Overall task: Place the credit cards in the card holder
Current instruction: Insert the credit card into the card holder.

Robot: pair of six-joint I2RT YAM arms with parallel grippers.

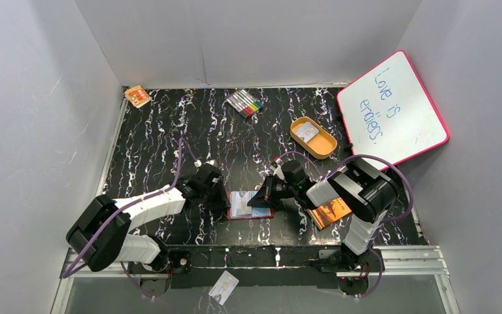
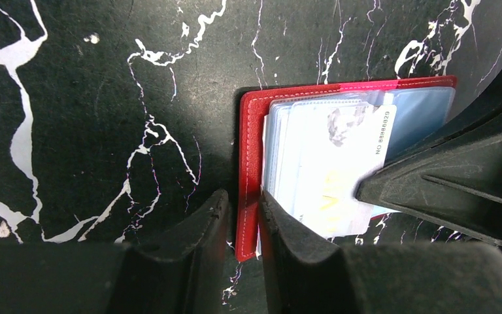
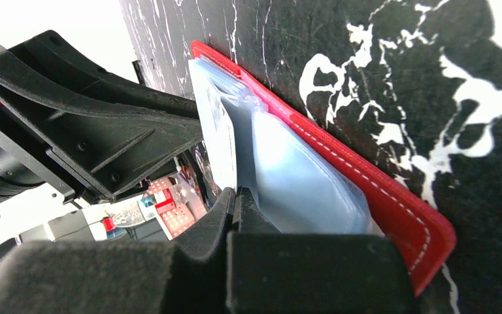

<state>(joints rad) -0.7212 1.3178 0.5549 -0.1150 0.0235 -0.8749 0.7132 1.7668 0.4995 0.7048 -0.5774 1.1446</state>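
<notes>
The red card holder (image 1: 242, 205) lies open on the black marbled table, its clear pockets facing up. My left gripper (image 2: 243, 210) is closing on the card holder's left edge (image 2: 250, 163). My right gripper (image 3: 235, 196) is shut on a white credit card (image 3: 213, 140) and holds it edge-first at the clear pockets (image 3: 301, 176). That card lies over the pockets in the left wrist view (image 2: 330, 163), with the right gripper's fingers (image 2: 457, 183) on its right end. A second card (image 1: 306, 131) lies in the orange oval tray. A third card (image 1: 224, 286) lies on the near ledge.
An orange booklet (image 1: 330, 212) lies under the right arm. The orange oval tray (image 1: 325, 147) stands at the back right beside a whiteboard (image 1: 392, 108). Coloured markers (image 1: 245, 103) and a small orange box (image 1: 137, 96) lie at the back.
</notes>
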